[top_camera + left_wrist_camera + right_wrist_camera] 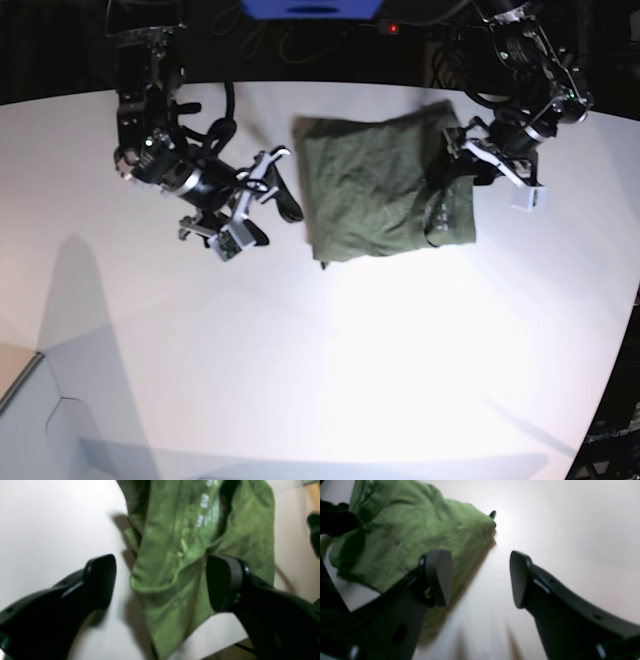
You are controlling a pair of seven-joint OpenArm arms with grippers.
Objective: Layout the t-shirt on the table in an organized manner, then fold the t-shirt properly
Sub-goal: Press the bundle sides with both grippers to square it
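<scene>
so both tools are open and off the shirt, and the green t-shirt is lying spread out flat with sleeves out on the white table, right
Not quite: in the base view the t-shirt lies folded into a compact shape on the table, no sleeves spread. Left tool and right tool are open, gripping nothing.

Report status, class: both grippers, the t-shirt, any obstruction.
Left gripper open above t-shirt. Right gripper open beside it. T-shirt folded on table. No obstruction seen.

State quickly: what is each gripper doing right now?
Left gripper: open, holding nothing, over the t-shirt.
Right gripper: open, empty, beside it.
</scene>
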